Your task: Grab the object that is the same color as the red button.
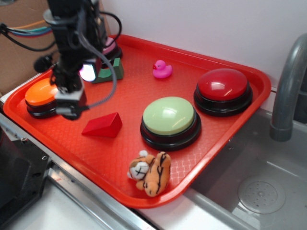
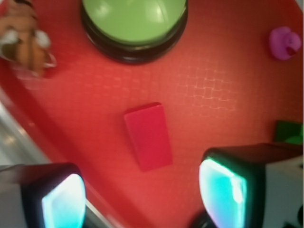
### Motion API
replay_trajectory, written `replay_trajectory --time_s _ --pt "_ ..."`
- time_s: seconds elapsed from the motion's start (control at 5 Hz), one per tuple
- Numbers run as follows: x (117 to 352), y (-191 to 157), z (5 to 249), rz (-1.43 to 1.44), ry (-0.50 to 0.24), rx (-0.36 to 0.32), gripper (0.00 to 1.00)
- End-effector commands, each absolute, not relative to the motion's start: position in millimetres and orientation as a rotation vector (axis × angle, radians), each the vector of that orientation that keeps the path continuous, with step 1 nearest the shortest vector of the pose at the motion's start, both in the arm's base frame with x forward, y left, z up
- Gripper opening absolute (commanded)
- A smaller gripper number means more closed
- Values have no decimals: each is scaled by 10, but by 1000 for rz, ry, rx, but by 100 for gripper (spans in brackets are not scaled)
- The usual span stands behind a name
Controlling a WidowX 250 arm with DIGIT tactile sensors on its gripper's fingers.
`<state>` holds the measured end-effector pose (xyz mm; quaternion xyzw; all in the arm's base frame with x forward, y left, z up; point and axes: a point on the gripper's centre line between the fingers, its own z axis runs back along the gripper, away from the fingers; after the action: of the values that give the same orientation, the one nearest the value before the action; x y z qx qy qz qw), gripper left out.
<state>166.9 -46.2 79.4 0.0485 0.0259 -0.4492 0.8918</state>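
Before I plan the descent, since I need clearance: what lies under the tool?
Under the open tool lies bare red tray, with the red wedge just ahead, untouched. The tool's body hides part of the orange button in the exterior view.

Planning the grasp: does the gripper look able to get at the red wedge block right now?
Probably yes. The gripper hangs open beside the red wedge block, which lies alone on bare tray, with the green button set apart and nothing covering it.
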Motion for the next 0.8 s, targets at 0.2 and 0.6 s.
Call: replay_trajectory --time_s 0.2,0.6 --pt "1832 -546 220 -1124 124 92 100" --pt "1752 -523 127 -1118 150 116 0"
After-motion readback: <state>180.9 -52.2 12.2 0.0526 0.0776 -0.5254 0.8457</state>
